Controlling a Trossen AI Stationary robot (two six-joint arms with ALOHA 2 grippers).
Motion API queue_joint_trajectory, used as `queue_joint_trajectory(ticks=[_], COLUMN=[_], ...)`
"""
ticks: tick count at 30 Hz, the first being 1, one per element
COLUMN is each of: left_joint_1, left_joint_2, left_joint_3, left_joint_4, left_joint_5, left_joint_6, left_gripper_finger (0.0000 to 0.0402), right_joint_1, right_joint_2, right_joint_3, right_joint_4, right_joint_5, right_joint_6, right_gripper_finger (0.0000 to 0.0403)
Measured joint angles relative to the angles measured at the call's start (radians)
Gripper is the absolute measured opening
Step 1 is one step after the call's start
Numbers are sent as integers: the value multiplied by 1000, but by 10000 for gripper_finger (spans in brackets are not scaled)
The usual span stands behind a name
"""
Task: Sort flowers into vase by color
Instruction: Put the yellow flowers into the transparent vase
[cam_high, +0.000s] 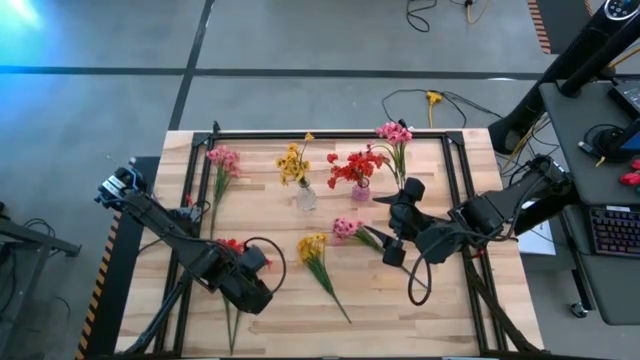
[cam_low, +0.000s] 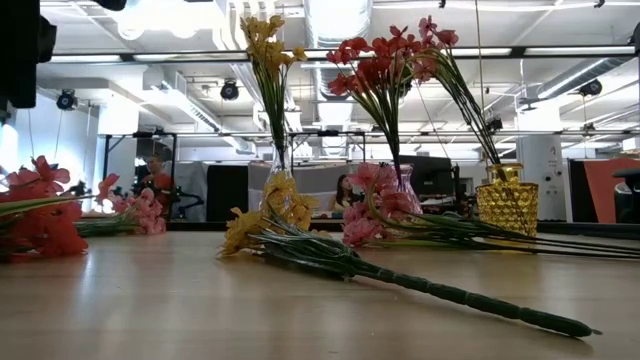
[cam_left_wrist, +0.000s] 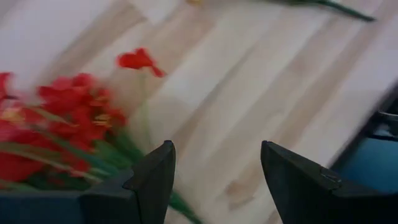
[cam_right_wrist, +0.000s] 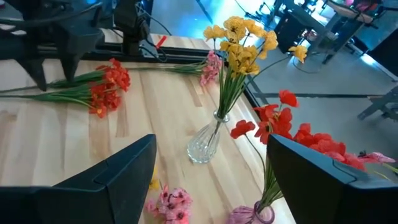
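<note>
Three vases stand at the table's far middle: a clear one (cam_high: 306, 197) with yellow flowers (cam_high: 293, 165), a pink one (cam_high: 360, 190) with red flowers (cam_high: 355, 166), and a gold one (cam_low: 505, 200) with pink flowers (cam_high: 393, 132). Loose sprigs lie flat on the wood: pink (cam_high: 222, 160) at far left, red (cam_high: 232, 246), yellow (cam_high: 312, 246) and pink (cam_high: 347, 228). My left gripper (cam_left_wrist: 217, 180) points down, open, over bare wood just beside the red sprig (cam_left_wrist: 68, 118). My right gripper (cam_right_wrist: 211, 180) hangs open above the table next to the loose pink sprig (cam_right_wrist: 171, 204), facing the vases.
A black metal frame (cam_high: 330, 134) runs along the table's far edge and down both sides. The yellow sprig's long stem (cam_high: 335, 298) slants toward the near edge. Bare wood lies at near right (cam_high: 440, 320). Cables and a desk stand beyond the right side.
</note>
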Motion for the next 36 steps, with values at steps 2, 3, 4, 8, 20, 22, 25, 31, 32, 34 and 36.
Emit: queue_joint_trajectory(ticks=[2,3,4,8,20,22,25,31,32,34,36], left_joint_1=[0,0,0,0,23,25,25,25,25,25,25], left_joint_2=[0,0,0,0,-3,-3,-3,-4,-4,-4,-4], left_joint_3=[0,0,0,0,0,0,0,0,0,0,0], left_joint_4=[-42,-69,-99,-202,-310,-310,-310,-310,-309,-309,-309], left_joint_5=[-3,-3,-1,23,6,-22,-89,-197,-205,-226,-253], left_joint_6=[0,-1,-4,-13,84,126,202,305,314,331,347], left_gripper_finger=[219,219,219,219,219,219,219,219,219,219,219], right_joint_1=[0,0,0,0,0,0,0,-15,-19,-30,-40], right_joint_2=[0,1,1,0,22,42,91,218,237,272,305], right_joint_3=[0,0,0,0,0,0,0,-1,-1,-1,-1], right_joint_4=[0,0,-1,-29,-215,-235,-215,-182,-180,-179,-174], right_joint_5=[0,0,-1,-37,-362,-386,-460,-520,-519,-519,-518], right_joint_6=[40,67,95,182,561,600,621,658,670,692,709], right_gripper_finger=[298,297,297,297,290,288,288,284,283,281,279])
